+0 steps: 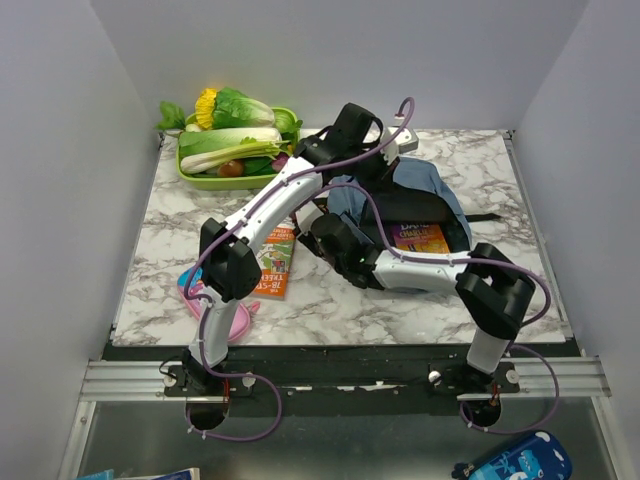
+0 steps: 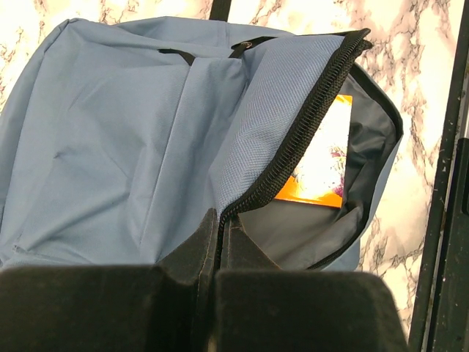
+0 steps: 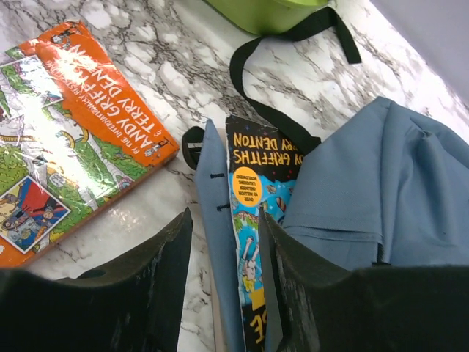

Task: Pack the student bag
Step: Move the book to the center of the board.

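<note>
The dusty-blue student bag (image 1: 425, 190) lies at the table's middle right, its main opening unzipped. My left gripper (image 1: 378, 165) is shut on the bag's zipper edge (image 2: 218, 220) and holds the flap up. An orange book (image 2: 322, 165) lies inside against the dark lining. My right gripper (image 3: 225, 220) is partly open at the bag's left side. Its fingers straddle a blue fabric panel (image 3: 220, 242) and a dark comic-cover book (image 3: 253, 191) standing in the bag. A second orange book (image 1: 275, 262) lies flat on the table left of the bag; it also shows in the right wrist view (image 3: 66, 139).
A green tray of toy vegetables (image 1: 198, 178) sits at the back left. A pink pencil case (image 1: 228, 315) lies near the front left edge. A black strap (image 3: 249, 66) loops on the marble beside the bag. A dark-blue printed pouch (image 1: 515, 460) lies below the table's front.
</note>
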